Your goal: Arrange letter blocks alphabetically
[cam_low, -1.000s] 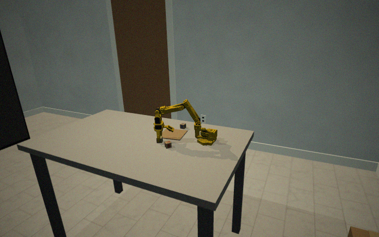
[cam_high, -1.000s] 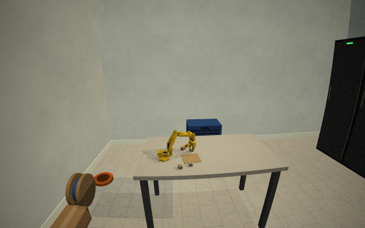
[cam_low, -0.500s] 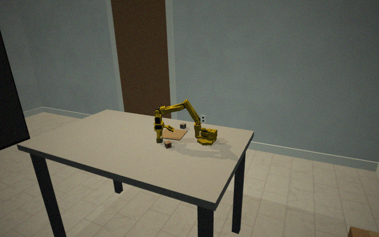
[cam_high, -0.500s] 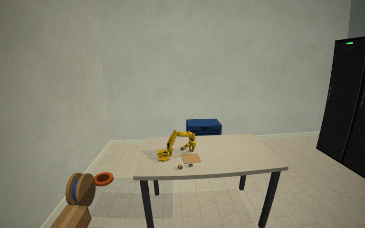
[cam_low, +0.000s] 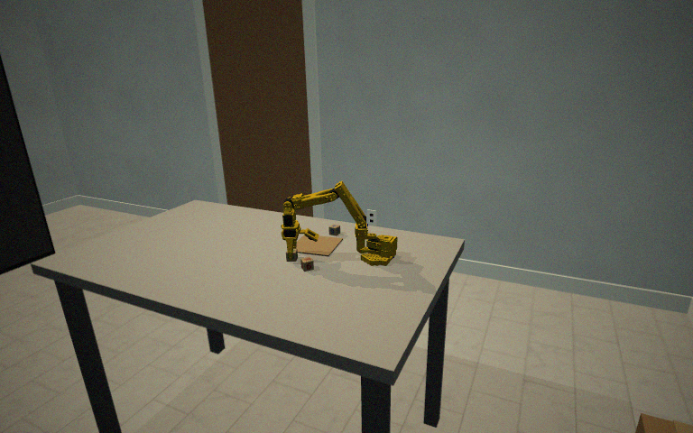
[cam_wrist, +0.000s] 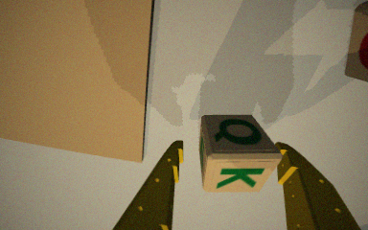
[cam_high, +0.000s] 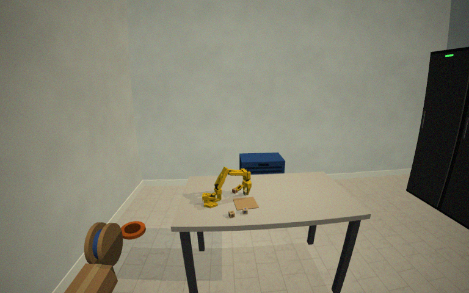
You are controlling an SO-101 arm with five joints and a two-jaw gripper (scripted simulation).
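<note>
Your gripper [cam_wrist: 228, 145] is down at the table [cam_wrist: 72, 192] with its two yellow fingers on either side of a wooden block [cam_wrist: 238, 131]. It is not clenched on it: the jaws stand partly open. In the wrist view you can see a strip of table between the left finger [cam_wrist: 165, 177] and the block, while the right finger [cam_wrist: 297, 182] sits just at the block's edge.

That block shows a bright green K on top and a dark green Q on the side facing the camera. It rests on the bare table, just right of the tan mat [cam_wrist: 72, 72] and fully off it.

A second block [cam_wrist: 359, 43] with a red letter lies farther off at the upper right of the wrist view, cut by the frame, so you cannot read its letter.

From the top camera, the arm [cam_high: 225, 174] arches over from its base to the far side of the mat [cam_high: 246, 202]. Two more blocks, [cam_high: 231, 213] and [cam_high: 244, 210], sit near the mat's front edge, also off it. Their letters are too small to read.
</note>
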